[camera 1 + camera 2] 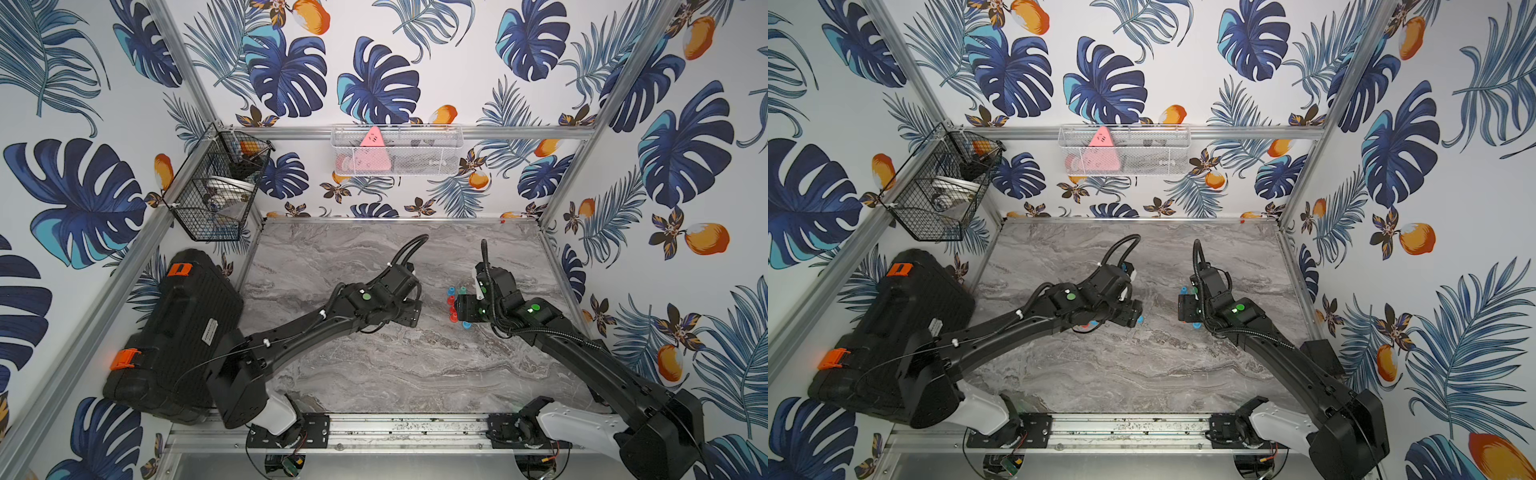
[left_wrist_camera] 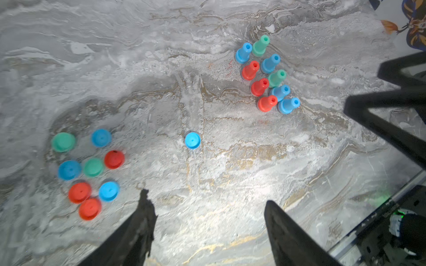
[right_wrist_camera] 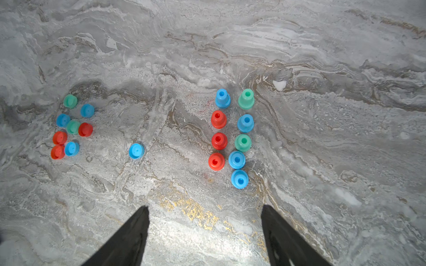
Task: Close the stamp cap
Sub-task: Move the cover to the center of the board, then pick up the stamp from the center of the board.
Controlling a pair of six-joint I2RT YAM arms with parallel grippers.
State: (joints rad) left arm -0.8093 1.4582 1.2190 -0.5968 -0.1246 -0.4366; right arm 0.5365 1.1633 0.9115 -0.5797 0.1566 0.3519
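Left end effector: jaws spread, empty, over the table. Near it I count eight loose caps: three red, three blue, two green. A ninth, the lone blue cap, lies between these and nine standing stamps: four blue, three red, two green. Right end effector: spread, empty.

We note grey marbled table with gold veins; stamps and caps in red, blue, green; walls white with blue leaves, orange fruit
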